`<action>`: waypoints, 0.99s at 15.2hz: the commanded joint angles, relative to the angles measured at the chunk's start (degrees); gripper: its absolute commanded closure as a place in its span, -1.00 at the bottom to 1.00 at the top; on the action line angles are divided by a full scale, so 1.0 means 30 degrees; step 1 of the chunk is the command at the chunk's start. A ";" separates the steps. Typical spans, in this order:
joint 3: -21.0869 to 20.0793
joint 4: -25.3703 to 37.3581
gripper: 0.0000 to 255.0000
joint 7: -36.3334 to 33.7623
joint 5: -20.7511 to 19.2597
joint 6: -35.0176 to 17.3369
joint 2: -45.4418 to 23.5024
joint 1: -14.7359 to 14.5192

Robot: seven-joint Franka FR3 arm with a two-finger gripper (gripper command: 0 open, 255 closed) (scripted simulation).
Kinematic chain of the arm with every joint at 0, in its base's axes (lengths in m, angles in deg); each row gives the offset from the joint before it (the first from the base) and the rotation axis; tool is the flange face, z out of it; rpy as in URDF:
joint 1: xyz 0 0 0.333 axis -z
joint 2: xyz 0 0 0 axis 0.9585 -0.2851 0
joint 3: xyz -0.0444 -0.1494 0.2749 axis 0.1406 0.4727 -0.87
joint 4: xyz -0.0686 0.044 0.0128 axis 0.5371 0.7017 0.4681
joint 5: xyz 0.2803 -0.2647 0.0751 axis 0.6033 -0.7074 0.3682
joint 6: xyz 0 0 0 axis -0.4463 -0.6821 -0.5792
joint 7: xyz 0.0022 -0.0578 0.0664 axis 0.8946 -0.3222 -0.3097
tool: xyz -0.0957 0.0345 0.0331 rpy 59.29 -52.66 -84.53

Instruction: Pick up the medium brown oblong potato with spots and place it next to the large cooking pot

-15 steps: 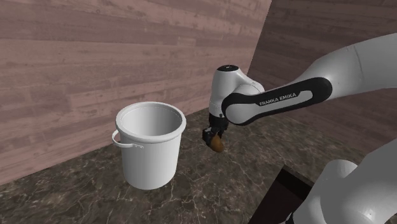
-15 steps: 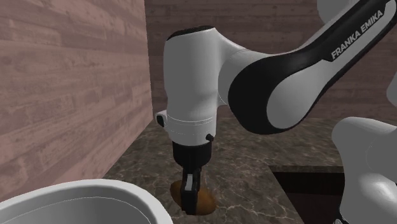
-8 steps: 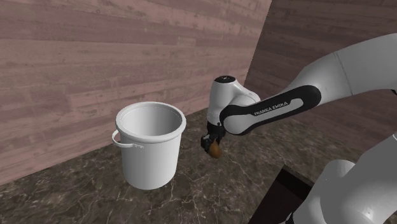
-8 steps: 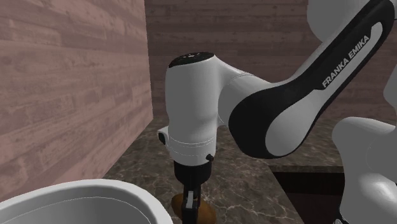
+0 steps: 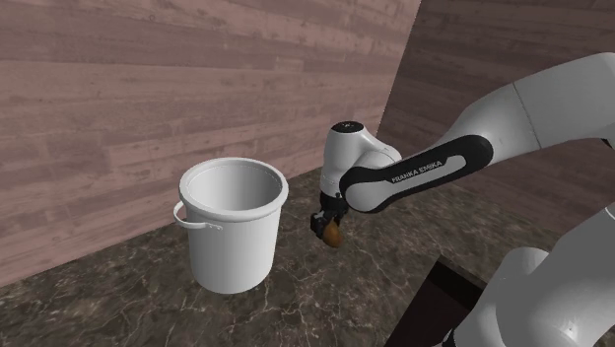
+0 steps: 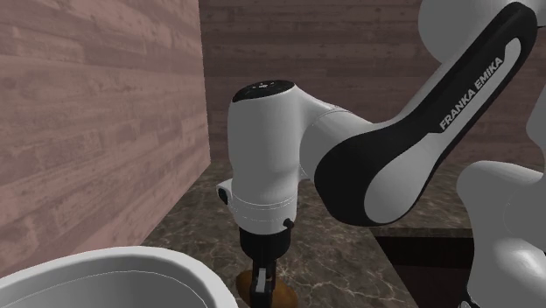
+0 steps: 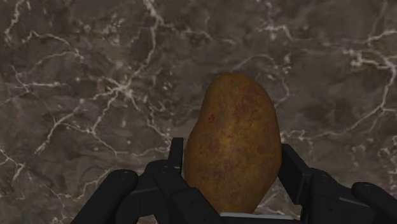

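Brown, oblong and flecked with reddish spots, the potato (image 7: 232, 124) is clamped between the two black fingers of the gripper (image 5: 328, 226), which press on its flanks in the wrist view while its rounded end juts out beyond their tips. The white Franka arm (image 5: 414, 170) reaches across from the shoulder view's right and points the gripper straight down over the dark, white-veined marble countertop (image 5: 325, 296). The potato appears to hang clear of the stone, not resting on it.

Near it, on the shoulder view's left, stands the large cooking pot (image 5: 233, 246). It is drawn plain white, is shaped like a bucket with a thin bail handle, and is open at the top. The potato hangs near the pot's side, with a strip of bare counter between them, in front of a wood-plank wall (image 5: 148, 79). In the second exterior view the pot's rim curves across the lower corner, and the gripper and its load dip close behind it.

By this evidence the pick-up is done, since the potato is held in a firm, centred grip and is off the surface. The carry toward the pot also looks largely complete. The placing remains. The potato has to be lowered to the marble beside the pot and the fingers opened, and then the hand has to lift away without knocking the pot or setting the potato rolling.
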 commanded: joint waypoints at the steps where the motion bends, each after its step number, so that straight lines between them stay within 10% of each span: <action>1: 0.0000 -0.0001 -1.00 -0.0001 0.0000 -0.0003 0.0000 0.0000; 15: -0.0147 0.1190 -1.00 0.0315 0.0544 0.2683 0.1495 -0.0273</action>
